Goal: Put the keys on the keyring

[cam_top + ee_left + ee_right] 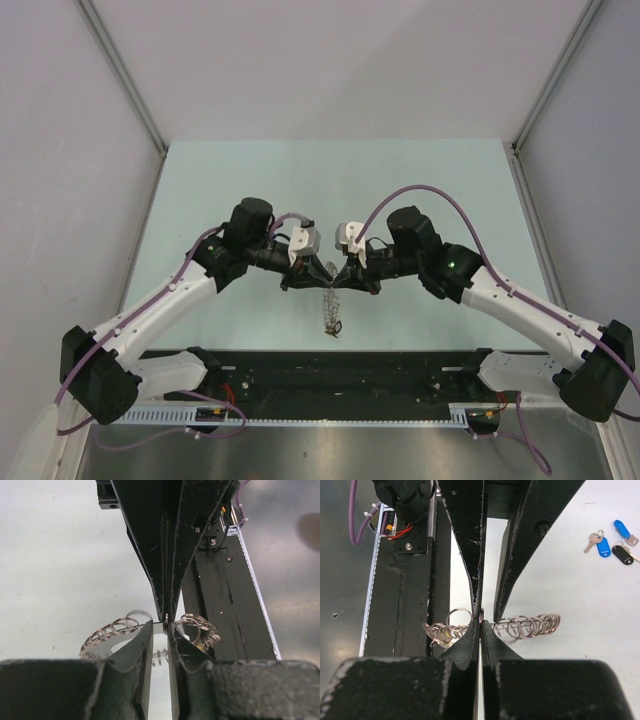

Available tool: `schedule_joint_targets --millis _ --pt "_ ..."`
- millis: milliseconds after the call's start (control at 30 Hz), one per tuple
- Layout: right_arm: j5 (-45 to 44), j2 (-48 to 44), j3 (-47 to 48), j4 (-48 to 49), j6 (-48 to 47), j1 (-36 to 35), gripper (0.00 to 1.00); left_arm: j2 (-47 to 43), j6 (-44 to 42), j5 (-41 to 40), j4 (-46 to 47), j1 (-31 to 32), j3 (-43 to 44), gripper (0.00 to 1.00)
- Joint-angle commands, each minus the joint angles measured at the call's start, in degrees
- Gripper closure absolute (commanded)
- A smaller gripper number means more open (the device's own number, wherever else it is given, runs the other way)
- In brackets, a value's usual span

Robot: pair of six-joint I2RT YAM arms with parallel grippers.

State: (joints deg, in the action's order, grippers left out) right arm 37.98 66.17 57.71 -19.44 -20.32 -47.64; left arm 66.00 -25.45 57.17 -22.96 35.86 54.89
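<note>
**A:** First entry, the keyring (525,626). Where is it?

**B:** In the air above the table (570,590), at the spot where the two arms meet. It is a limp coil of silvery loops. From above it hangs as a thin strand, and its lower end is a dark blob I cannot make out.

**A:** Right pincer (481,625)?

**B:** Closed tight, no gap between the fingers. The tips are pinched on the keyring's wire, with loops sagging off to either side. Its own fingers cover the exact point of the pinch.

**A:** Left pincer (161,627)?

**B:** It faces the right one, tip to tip, at the keyring. Its fingers stand slightly apart, with a narrow slot of table showing between them. The wire crosses at that slot, but I cannot tell whether either finger presses on it.

**A:** The keys (603,547)?

**B:** They lie flat on the table, well apart from the keyring, in a loose cluster. There are two blue heads and one black, plus a bare metal blade. One blade at the end of the cluster runs off the edge of the right wrist view. From overhead I cannot pick them out.

**A:** Anything on the keyring itself?

**B:** A yellowish scrap (199,643) sits among the loops beside the left pincer's finger. It is too buried to name.

**A:** Other fixtures?

**B:** A black base rail (340,365) lies on the near side of the keyring. It is plainly visible in both wrist views.
</note>
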Motion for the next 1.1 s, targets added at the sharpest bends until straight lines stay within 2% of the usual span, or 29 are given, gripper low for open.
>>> schedule_joint_targets --millis 0,367,800,867,933,1067 --pt "0.79 -0.61 3.28 2.3 -0.51 -0.7 1.0 -0.78 1.72 5.32 1.77 -0.08 1.45 0.8" --pt "-2.29 -0.34 3.37 4.24 1.15 -2.37 1.0 -1.4 7.08 3.13 7.4 1.85 -1.98 0.81" --pt "-2.12 0.19 3.37 7.22 3.62 -4.04 1.0 -2.37 12.97 0.14 16.98 4.31 -5.85 0.77" --pt "-1.24 0.45 3.37 7.31 3.53 -4.13 1.0 -2.36 12.97 0.57 17.25 4.66 -6.03 0.81" --pt "-0.71 0.54 3.37 7.31 3.44 -4.31 1.0 -2.19 12.8 0.49 17.25 4.75 -6.03 1.0" --pt "-1.32 -0.07 3.37 6.35 3.0 -4.22 1.0 -3.15 11.83 -0.12 16.72 4.66 -6.46 1.0"
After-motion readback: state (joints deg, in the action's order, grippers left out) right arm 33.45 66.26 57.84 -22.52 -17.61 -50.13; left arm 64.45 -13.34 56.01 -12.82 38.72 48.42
